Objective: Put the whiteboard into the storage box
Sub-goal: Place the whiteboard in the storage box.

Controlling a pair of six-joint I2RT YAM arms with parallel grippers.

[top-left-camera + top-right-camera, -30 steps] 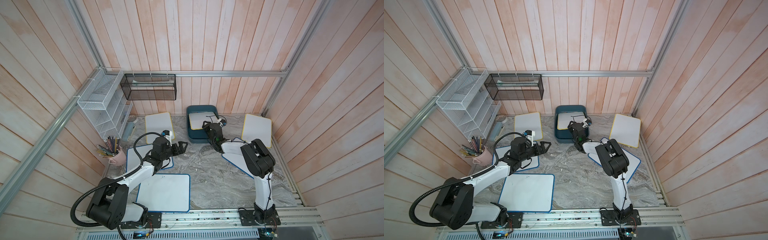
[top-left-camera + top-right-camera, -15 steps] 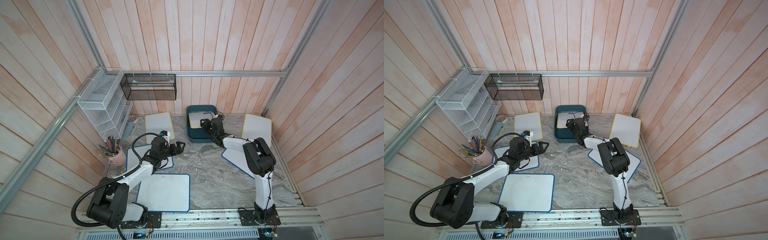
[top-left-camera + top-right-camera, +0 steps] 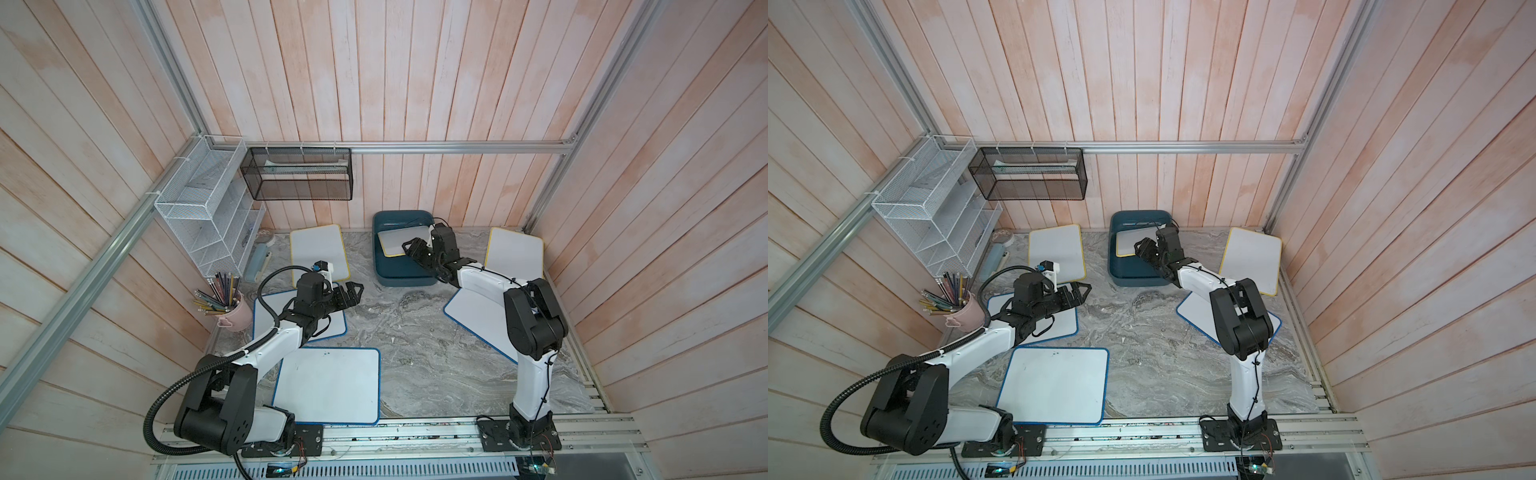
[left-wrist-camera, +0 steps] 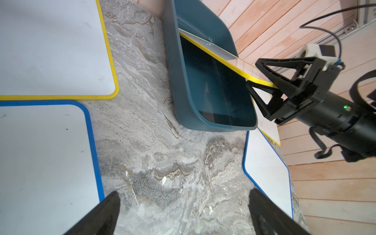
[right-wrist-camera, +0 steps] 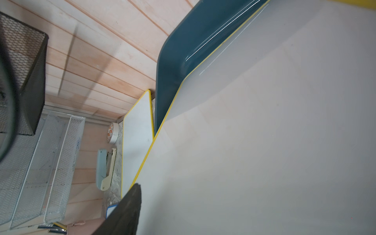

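Yellow-framed, white-faced whiteboard (image 3: 399,243): tilted in box (image 3: 399,276), one side down inside, the opposite side propped above the rim at the right gripper (image 4: 252,73). Not yet flat.

Looks thin, stiff and light. Glossy on the face and likely slippery, so best pinched at the frame edge, not pressed on the white. Probably slides down the sloping wall under a small nudge.

Right jaws apart, one on each side of the raised yellow edge with a visible gap: released rather than clamped, by the look of it. Cannot tell about contact with the lower finger.

Left gripper (image 3: 353,291) spread wide and empty above bare table (image 3: 415,332), well apart from box.

Around:
- second yellow board (image 3: 318,253) just beside box
- third yellow board (image 3: 515,253) leaning on the right wall
- right blue board (image 3: 473,316) under the right arm
- left blue board (image 3: 266,320) and near blue board (image 3: 328,384) by the left arm

Tight fit in box, with the rim as the main snag.
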